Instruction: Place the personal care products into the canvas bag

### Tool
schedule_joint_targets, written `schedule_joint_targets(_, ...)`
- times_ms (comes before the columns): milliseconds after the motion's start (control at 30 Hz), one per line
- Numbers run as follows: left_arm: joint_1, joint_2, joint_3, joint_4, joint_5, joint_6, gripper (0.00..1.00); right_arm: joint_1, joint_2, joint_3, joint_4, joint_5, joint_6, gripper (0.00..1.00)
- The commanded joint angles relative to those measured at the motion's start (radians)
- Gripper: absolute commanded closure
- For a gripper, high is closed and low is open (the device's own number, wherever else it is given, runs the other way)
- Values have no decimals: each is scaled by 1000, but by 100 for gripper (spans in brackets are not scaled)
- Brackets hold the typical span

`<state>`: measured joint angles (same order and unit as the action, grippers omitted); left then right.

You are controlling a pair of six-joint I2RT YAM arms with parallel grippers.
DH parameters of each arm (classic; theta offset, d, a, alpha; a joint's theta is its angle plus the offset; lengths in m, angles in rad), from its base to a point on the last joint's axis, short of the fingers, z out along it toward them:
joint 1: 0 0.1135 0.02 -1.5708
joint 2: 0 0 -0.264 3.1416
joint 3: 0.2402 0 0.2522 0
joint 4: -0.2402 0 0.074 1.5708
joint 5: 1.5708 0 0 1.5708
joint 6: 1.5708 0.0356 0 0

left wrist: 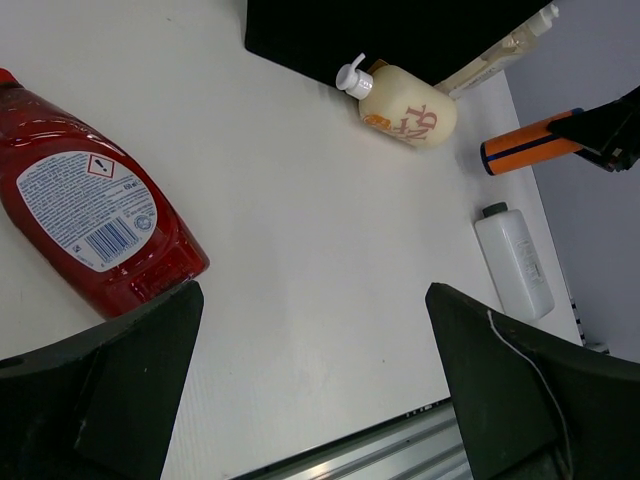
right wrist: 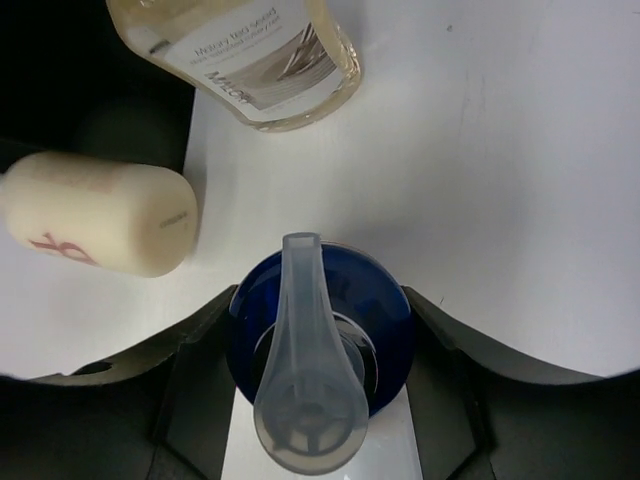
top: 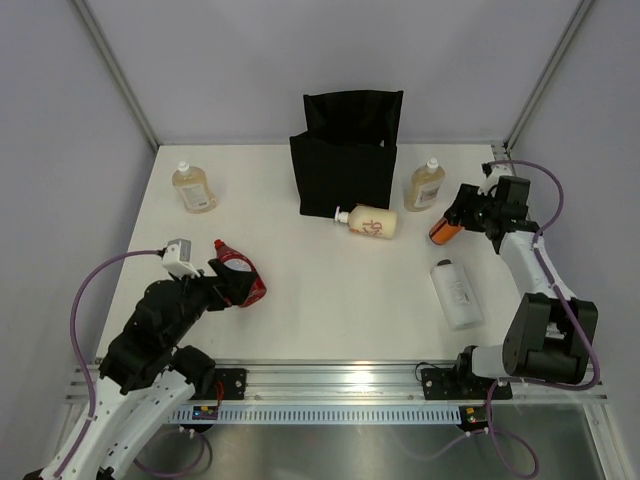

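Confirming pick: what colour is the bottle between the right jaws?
Orange bottle, blue band; left wrist view.

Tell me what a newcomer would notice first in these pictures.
The boxy black canvas bag stands at the far middle of the table, with a cream pump bottle lying at its foot. On the right, the right gripper grips the small orange spray bottle. Near left, the open left gripper sits by the red bottle.

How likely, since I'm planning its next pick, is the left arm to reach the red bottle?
Probably yes. The red bottle lies just ahead of the open left end effector, with nothing between them. It sits off to one side, so a small sideways shift seems needed.
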<state>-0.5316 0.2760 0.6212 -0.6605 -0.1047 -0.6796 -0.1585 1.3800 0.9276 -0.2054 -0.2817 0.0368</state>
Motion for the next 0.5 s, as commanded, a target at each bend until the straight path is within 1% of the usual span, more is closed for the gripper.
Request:
schedule_joint_targets(0,1,-15,-5,27,7,-46,1,-44,-131,125,20,-143,148,100)
schedule_joint_targets(67,1,-11,-6,36,8,-58,1,-46,-154,175,-34,-206,196,100)
schedule_joint_targets(100,1,-9,-6,38,8,-70,1,-46,-168,195,-46,-238,259,100)
schedule_joint_targets(133,1,-9,-6,41,5,-75,1,-46,-170,218,-67,-316,293,100)
schedule_joint_targets(200,1,-5,-6,47,0,-93,1,-41,-151,305,-81,-417,389,100)
schedule_joint_targets(233,1,-1,-8,48,-3,-100,1,-36,-141,339,-88,-442,414,100)
schedule_joint_targets(267,1,3,-9,50,-4,-109,1,-12,-125,417,-92,-459,431,100)
schedule_joint_targets(333,1,9,-18,62,-6,-127,1,34,-67,517,-132,-478,436,100)
schedule_joint_targets(367,1,12,-20,67,-7,-135,1,62,-47,625,-144,-478,436,100)
schedule_joint_targets(400,1,15,-23,76,-7,-141,1,112,3,687,-160,-481,448,100)
schedule_joint_targets(433,1,18,-26,81,-7,-146,1,137,29,744,-166,-479,454,100)
schedule_joint_targets(467,1,22,-28,84,-9,-147,1,187,94,869,-170,-473,469,100)
